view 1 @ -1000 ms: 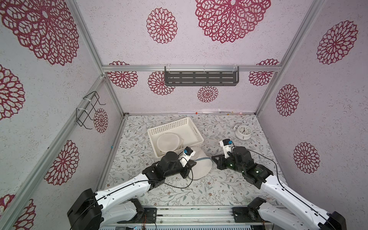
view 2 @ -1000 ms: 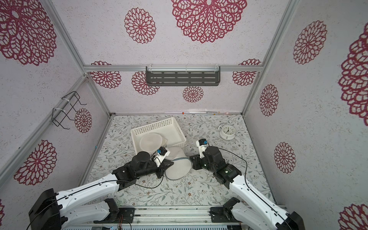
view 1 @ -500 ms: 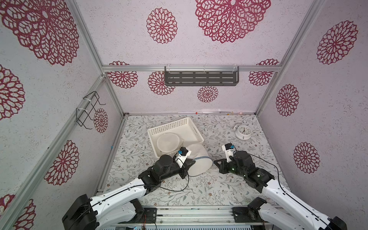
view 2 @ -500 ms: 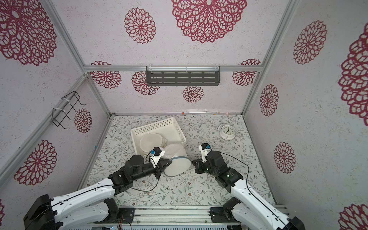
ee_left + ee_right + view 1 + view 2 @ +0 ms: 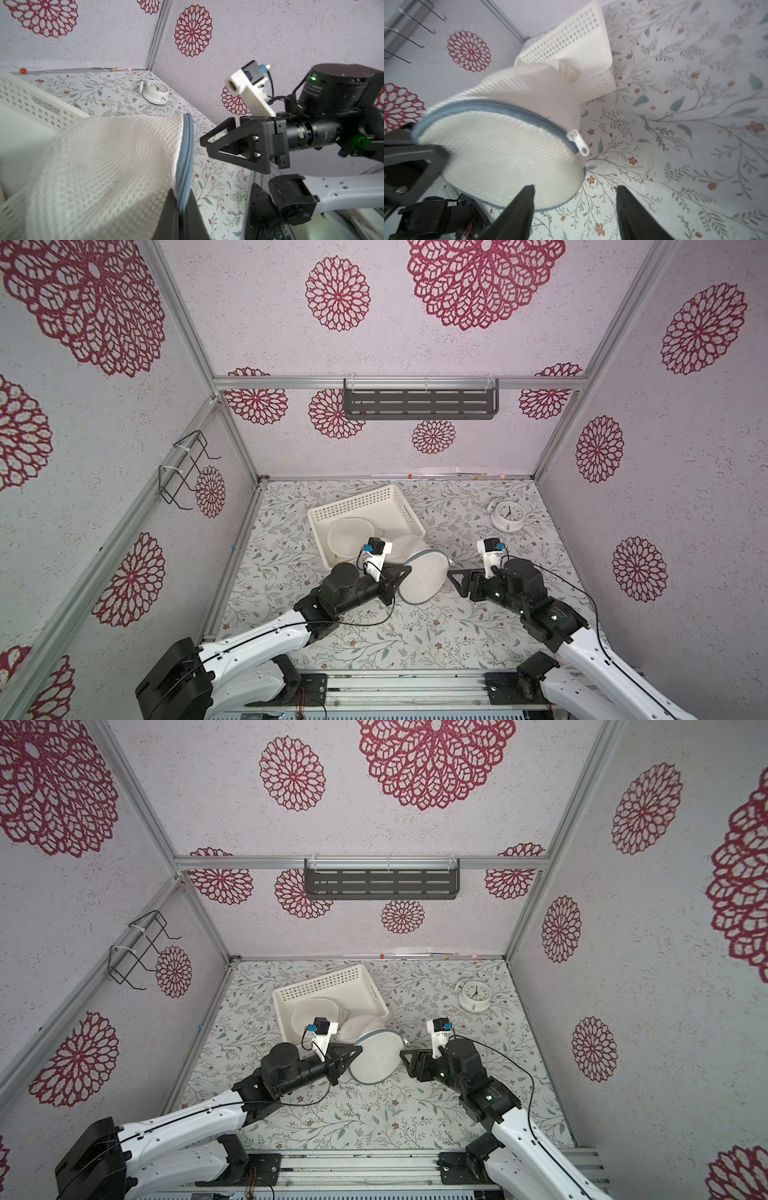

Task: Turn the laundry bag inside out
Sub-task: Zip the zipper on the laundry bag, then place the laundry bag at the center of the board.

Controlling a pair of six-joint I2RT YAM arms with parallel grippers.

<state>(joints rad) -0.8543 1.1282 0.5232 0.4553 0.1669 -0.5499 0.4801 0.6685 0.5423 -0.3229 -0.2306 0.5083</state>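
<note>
The laundry bag is a white mesh cylinder with a blue-grey zipper rim. It is held up above the floral table with its far end against the basket. My left gripper is shut on the blue rim at the bag's left side. My right gripper stands open just right of the bag's round end, with nothing between its fingers. The white zipper pull hangs at the rim on the side facing that gripper.
A white perforated basket holding pale round pieces stands behind the bag. A white alarm clock sits at the back right. A grey shelf hangs on the back wall and a wire rack on the left wall.
My right gripper has opened and now stands off the bag to the right. The left gripper stays shut on the rim, and the bag's round end has swung toward the right.
</note>
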